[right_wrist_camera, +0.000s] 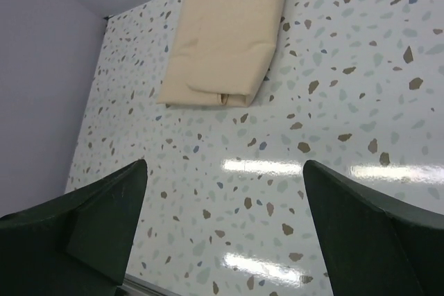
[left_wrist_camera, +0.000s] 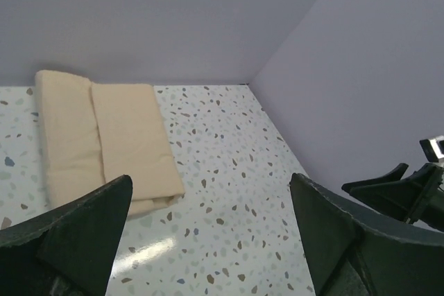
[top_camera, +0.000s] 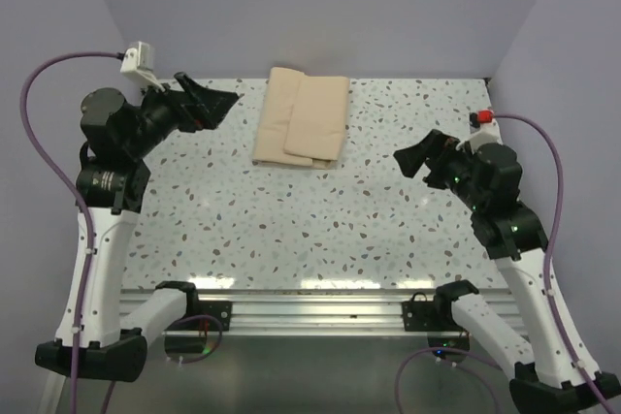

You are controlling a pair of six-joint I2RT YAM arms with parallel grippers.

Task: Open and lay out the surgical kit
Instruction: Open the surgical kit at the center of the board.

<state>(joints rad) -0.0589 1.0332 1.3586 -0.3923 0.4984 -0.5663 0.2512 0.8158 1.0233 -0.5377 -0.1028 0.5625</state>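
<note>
On speckled table point(top_camera: 291, 230), one folded cloth wrap point(top_camera: 301, 129), two open claws apart

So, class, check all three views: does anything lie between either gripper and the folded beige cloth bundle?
Nothing visible does. The cloth bundle lies alone at the far middle of the speckled table; only bare tabletop separates it from the left gripper and the right gripper, both open.
</note>
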